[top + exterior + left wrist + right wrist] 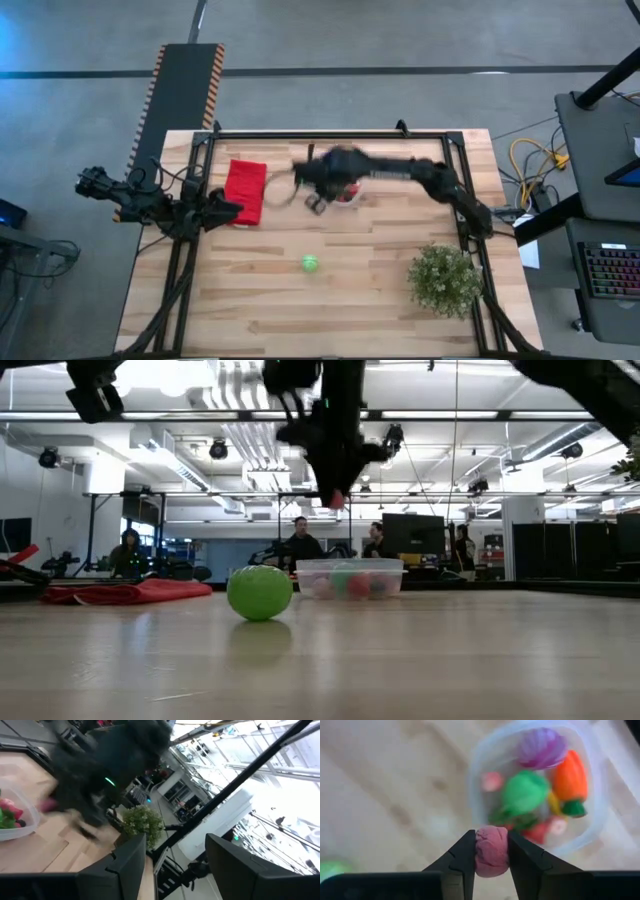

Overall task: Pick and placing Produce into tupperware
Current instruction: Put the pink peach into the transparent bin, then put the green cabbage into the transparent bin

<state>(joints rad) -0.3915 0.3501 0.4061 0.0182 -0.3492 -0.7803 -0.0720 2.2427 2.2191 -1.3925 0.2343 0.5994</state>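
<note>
The right gripper (491, 851) is clamped on a small pink piece (491, 851) of produce, its two fingers (462, 855) pressed against either side of it. It hangs in the air above the table (360, 300), just beside the tupperware (605, 800) and not yet squarely over it, as the right wrist view shows.

Most of the work looks done. The tupperware, toward the far middle of the table, already holds a purple ball (542, 747), an orange carrot (569, 777) with its green top, a green piece (525, 792) and several small red and pink bits. What is left, by my judgement, is to drop the pink piece in and then fetch the green ball (310, 263), which sits alone on the bare wood nearer the front, well apart from the container.

The left gripper (175, 855) waits at the left edge of the table, fingers apart and holding nothing. To the left of the tupperware lies a red cloth (245, 190); a potted plant (444, 280) stands at the near right.
</note>
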